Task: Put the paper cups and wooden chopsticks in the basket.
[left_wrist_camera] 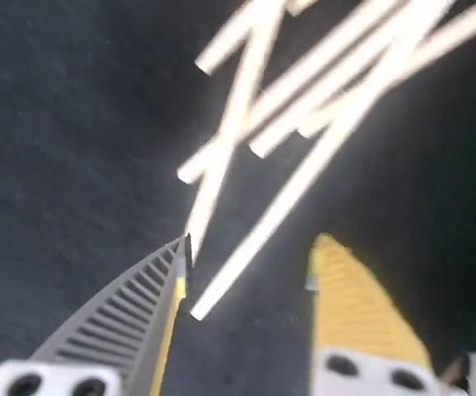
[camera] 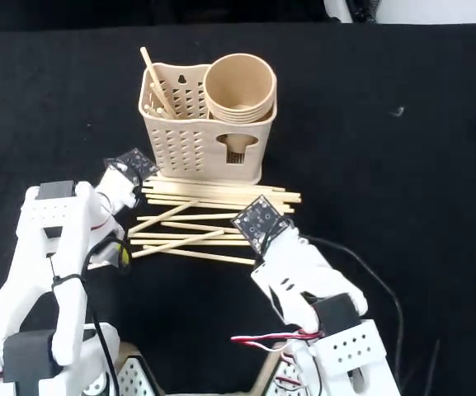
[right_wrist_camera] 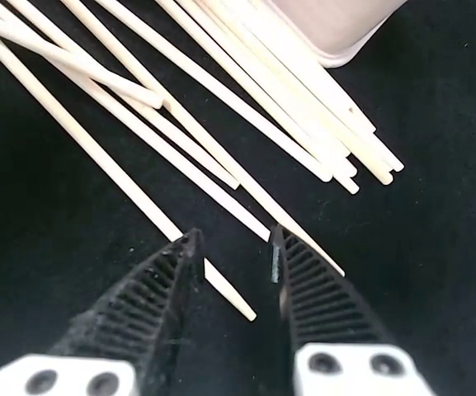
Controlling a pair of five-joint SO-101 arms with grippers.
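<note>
Wooden chopstick (right_wrist_camera: 225, 290) below right pincer (right_wrist_camera: 232, 247) fingers

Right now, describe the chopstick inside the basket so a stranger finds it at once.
On the black table stands a beige basket, paper cups stacked in one compartment. The chopstick leans in the other, poking above the rim; the rest lie flat on the table.
</note>
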